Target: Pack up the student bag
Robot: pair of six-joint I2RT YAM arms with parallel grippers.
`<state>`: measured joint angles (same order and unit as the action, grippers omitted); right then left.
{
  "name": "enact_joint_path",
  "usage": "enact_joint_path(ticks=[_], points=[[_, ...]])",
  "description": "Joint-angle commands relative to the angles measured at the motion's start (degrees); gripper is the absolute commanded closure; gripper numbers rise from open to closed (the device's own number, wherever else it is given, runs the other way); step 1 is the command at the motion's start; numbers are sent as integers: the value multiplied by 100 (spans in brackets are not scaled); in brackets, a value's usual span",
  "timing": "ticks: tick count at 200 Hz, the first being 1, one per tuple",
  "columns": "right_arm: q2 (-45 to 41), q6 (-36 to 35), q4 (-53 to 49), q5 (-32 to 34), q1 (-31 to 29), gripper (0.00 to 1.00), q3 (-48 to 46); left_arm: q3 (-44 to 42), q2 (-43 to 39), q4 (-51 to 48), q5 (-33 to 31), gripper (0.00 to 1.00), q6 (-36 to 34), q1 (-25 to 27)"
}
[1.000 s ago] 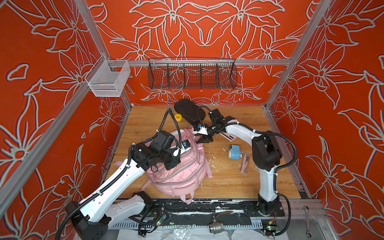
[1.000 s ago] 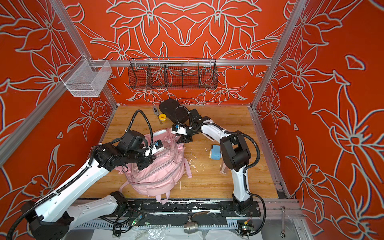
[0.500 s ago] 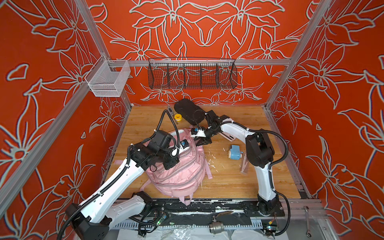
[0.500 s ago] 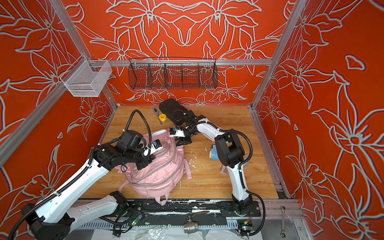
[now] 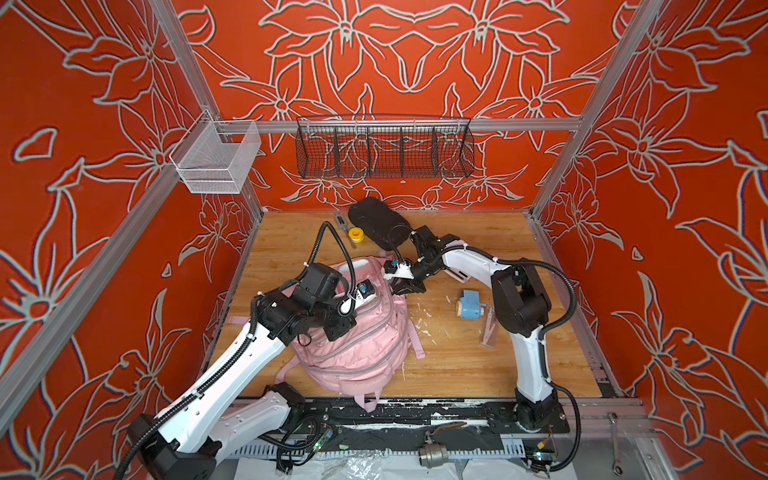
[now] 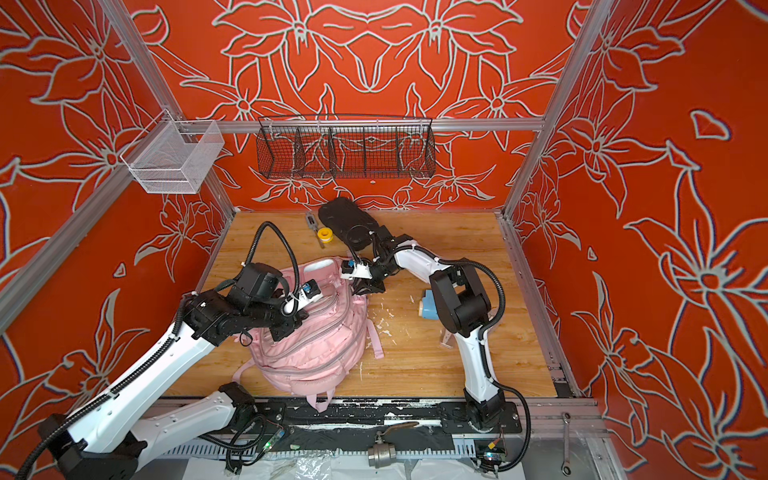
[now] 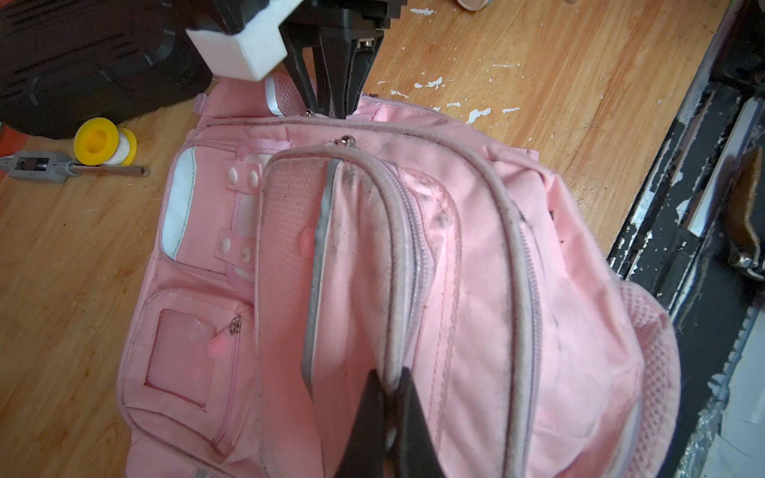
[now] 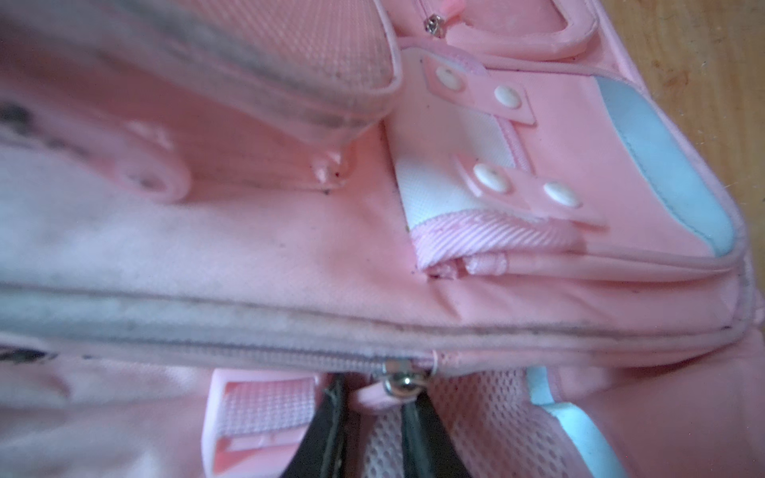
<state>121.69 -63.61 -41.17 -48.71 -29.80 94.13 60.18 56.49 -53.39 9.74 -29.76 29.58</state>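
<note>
the wooden worktop (image 5: 457,365) carries the student bag (image 5: 361,353), lower centre in both top views. left pincer (image 7: 389,378) is clamped on the bag's grey-piped pocket edge. right pincer (image 8: 372,397) flanks a zipper pull (image 8: 399,383); whether it grips, i cannot tell.

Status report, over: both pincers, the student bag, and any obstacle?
Left pincer shut on student bag, front pocket edge. Right pincer astride the zip pull, grip uncertain. Black case near bag's top, not blocking.
</note>
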Motion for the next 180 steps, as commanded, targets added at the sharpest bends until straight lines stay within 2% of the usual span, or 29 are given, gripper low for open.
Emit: enact_joint_path(ticks=[1,29,96,124,163,180], points=[[-190,282,55,-362,44,78,-138,60,-192,549,55,100,-13,-65],[-216,844,377,-615,136,80,-257,41,-199,557,63,100,-14,-73],[-217,1412,665,-853,211,83,-410,10,-182,620,98,100,-4,-93],[-312,1388,836,-1195,255,77,-570,15,-182,619,98,100,-16,-92],[-245,1492,794,-1472,318,77,-535,11,-198,619,55,100,-4,-97],[-278,1384,791,-1558,327,74,-612,9,-208,620,37,100,-8,-101]])
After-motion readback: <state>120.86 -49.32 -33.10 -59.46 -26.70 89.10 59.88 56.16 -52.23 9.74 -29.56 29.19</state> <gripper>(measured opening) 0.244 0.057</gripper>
